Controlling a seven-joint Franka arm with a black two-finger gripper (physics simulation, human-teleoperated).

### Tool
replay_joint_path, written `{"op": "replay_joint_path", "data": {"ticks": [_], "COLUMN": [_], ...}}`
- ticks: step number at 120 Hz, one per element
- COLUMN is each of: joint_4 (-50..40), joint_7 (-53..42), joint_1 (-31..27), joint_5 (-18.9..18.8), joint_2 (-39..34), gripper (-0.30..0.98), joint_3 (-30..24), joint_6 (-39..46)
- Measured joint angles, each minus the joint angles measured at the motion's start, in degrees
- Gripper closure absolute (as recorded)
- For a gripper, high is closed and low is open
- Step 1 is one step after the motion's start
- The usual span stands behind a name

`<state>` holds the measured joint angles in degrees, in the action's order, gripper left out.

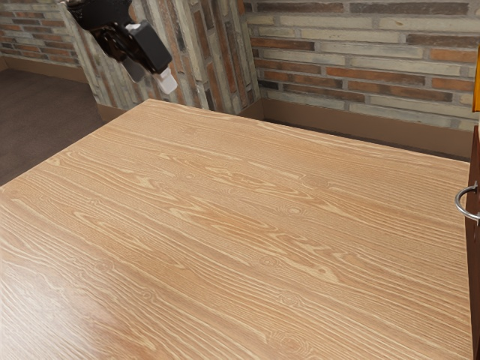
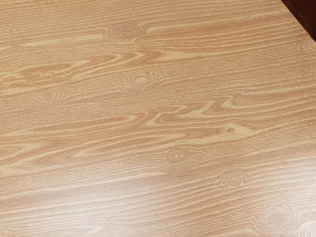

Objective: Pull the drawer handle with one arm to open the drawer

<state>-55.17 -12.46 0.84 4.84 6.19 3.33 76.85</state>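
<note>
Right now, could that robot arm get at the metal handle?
Probably, after crossing the table: the end effector hangs well away from the handle, but I see nothing standing between them.

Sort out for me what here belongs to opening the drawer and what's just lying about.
Part of the job:
- metal handle
- dark brown cabinet front, mostly cut off
- gripper, open, away from the handle

Not needed:
- orange thing at the exterior view's right edge, too cut off to name

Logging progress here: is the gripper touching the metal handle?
No, the gripper hangs at the exterior view's upper left, the handle at its right edge.
</note>
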Motion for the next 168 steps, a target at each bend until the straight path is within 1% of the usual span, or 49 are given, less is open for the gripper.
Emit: {"op": "replay_joint_path", "data": {"ticks": [6, 21, 40, 53, 72, 81, 93, 102, 115, 130, 143, 168], "joint_4": [0.02, -0.01, -1.88, -2.61, -2.95, -2.53, -0.54, 2.93, 5.16, 9.57, 10.6, 10.76], "joint_7": [0.79, 2.58, 4.48, 5.59, 7.81, 9.78, 12.15, 13.7, 16.18, 18.59, 20.27, 22.9], "joint_1": [0.71, 0.39, 0.64, 3.3, 6.78, 7.28, 7.05, 6.9, 7.02, 6.93, 7.23, 7.52], "joint_5": [0.35, 0.79, 1.2, 1.42, 3.55, 5.39, 8.63, 10.22, 11.33, 11.79, 11.97, 12.57], "joint_2": [1.59, 4.24, 7.58, 11.36, 14.72, 16.69, 21.21, 25.41, 28.53, 34.18, 35.97, 36.19], "gripper": [0.02, 0.02, 0.02, 0.02, 0.02, 0.02, 0.02, 0.02, 0.02, 0.02, 0.02, 0.02], "joint_3": [-0.67, -2.61, -6.61, -7.52, -8.65, -9.73, -12.02, -13.47, -14.47, -16.34, -17.17, -17.39], "joint_6": [0.65, 2.36, 5.4, 8.8, 14.34, 16.93, 20.57, 22.78, 25.95, 29.08, 30.65, 32.28]}}
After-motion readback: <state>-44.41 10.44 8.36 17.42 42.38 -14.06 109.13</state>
